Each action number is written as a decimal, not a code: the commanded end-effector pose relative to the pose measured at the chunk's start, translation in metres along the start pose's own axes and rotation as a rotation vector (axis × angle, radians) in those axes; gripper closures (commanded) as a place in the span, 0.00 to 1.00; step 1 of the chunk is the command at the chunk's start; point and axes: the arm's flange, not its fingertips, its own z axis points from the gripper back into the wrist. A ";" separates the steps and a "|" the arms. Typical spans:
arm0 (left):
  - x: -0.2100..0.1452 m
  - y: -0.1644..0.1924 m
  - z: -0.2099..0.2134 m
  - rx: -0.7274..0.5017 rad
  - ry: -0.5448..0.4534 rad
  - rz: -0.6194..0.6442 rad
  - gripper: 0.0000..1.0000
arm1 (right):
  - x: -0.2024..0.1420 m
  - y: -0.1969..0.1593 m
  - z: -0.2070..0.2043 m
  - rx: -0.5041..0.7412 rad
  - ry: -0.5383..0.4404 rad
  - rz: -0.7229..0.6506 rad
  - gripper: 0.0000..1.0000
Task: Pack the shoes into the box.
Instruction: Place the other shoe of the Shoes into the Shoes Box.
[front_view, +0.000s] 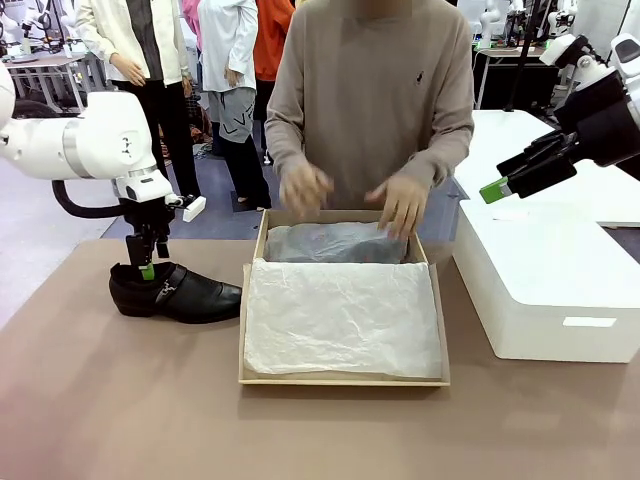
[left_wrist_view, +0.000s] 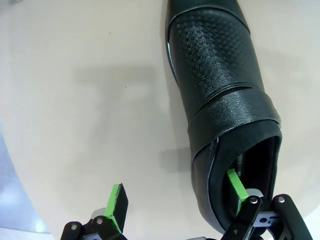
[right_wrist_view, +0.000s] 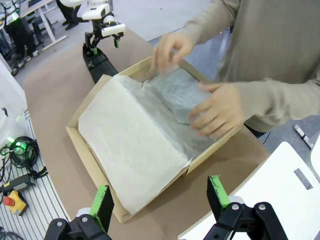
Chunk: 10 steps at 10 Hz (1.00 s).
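Glossy embossed shoe (left_wrist_view: 220, 90), crinkled white tissue (front_view: 340, 315), tan cardboard box (front_view: 343, 381)

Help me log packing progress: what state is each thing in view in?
Black dress shoe: upright on the table, left of the shoebox, not packed.
Shoebox: open, lined with tissue paper.
Tissue paper: crinkled, covering a dark shape at the far end.
White box: closed.
Robot's left hand: open, one finger inside the shoe's heel opening.
Robot's right hand: open, empty, raised.
Person's hands: moving just above the tissue at the far end.
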 end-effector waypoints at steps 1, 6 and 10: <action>-0.003 0.007 -0.003 -0.026 -0.019 -0.020 0.00 | 0.000 -0.001 0.000 0.000 -0.004 -0.001 0.00; -0.005 0.011 -0.019 -0.060 -0.018 0.000 0.00 | 0.000 -0.001 0.000 0.000 -0.004 -0.001 0.00; -0.005 0.007 -0.020 -0.071 -0.024 -0.018 0.58 | 0.000 -0.001 0.000 0.000 -0.004 -0.001 0.00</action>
